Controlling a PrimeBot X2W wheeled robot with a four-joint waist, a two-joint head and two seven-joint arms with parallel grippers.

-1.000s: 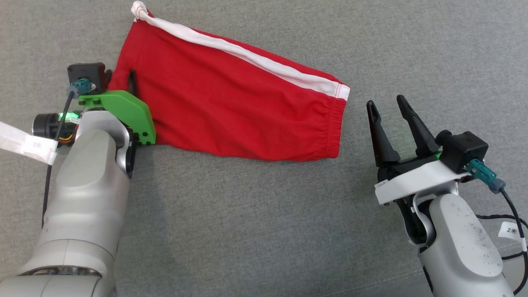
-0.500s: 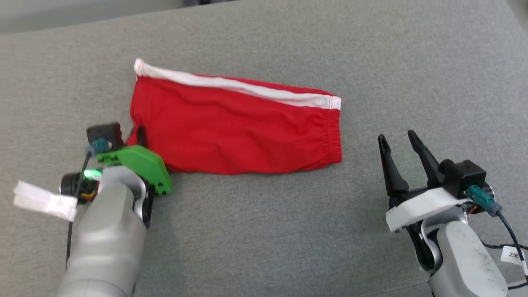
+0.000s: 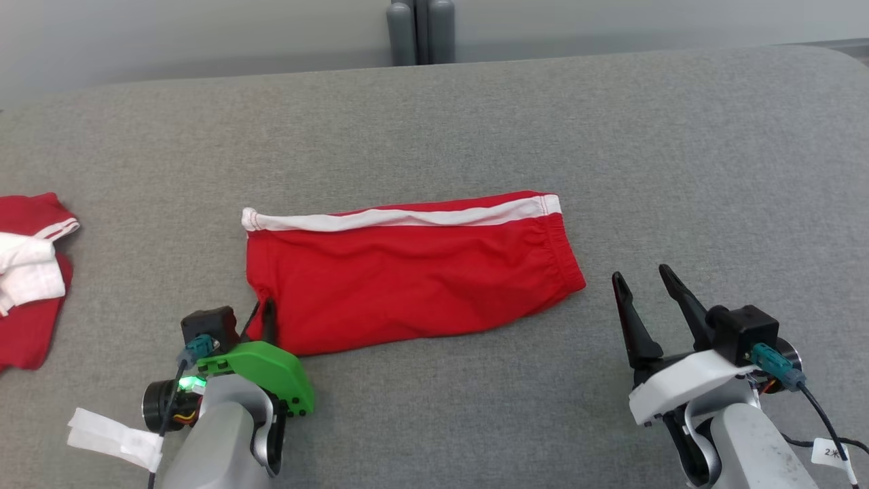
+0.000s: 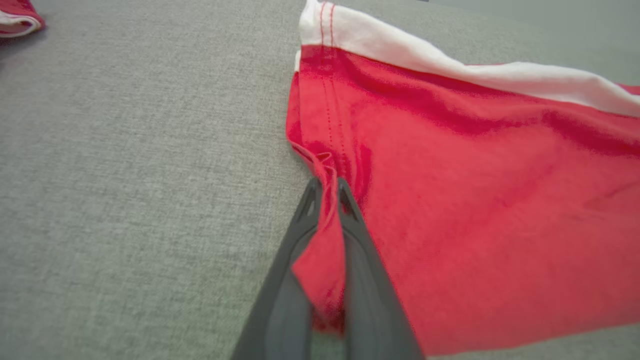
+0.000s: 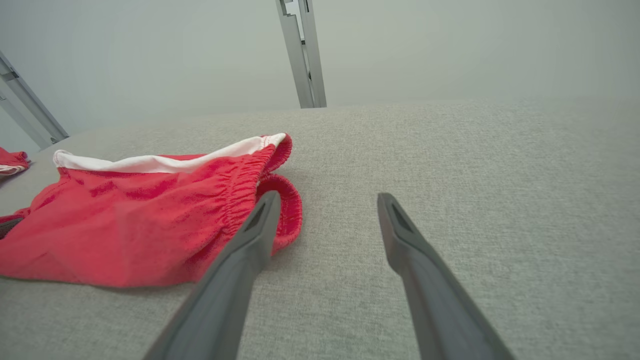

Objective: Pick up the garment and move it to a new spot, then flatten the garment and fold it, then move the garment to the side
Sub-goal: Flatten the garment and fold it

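The garment [image 3: 407, 272] is a pair of red shorts with a white side stripe, folded lengthwise and lying flat on the grey cushion. My left gripper [image 3: 261, 314] is shut on the garment's near left corner; in the left wrist view red cloth [image 4: 450, 190] is pinched between the two dark fingers [image 4: 327, 190]. My right gripper [image 3: 641, 278] stands open just right of the elastic waistband [image 5: 250, 185], with nothing between its fingers, not touching the cloth.
A second red and white garment [image 3: 30, 278] lies bunched at the far left edge of the grey cushion [image 3: 679, 170]. Behind the cushion are a pale wall and a grey upright post [image 3: 421, 30]. Bare cushion stretches to the right and front.
The left gripper closed on the garment's corner. The head camera tilted up, showing the cushion's back edge and the other garment. The shorts now lie more level, their left end drawn nearer.
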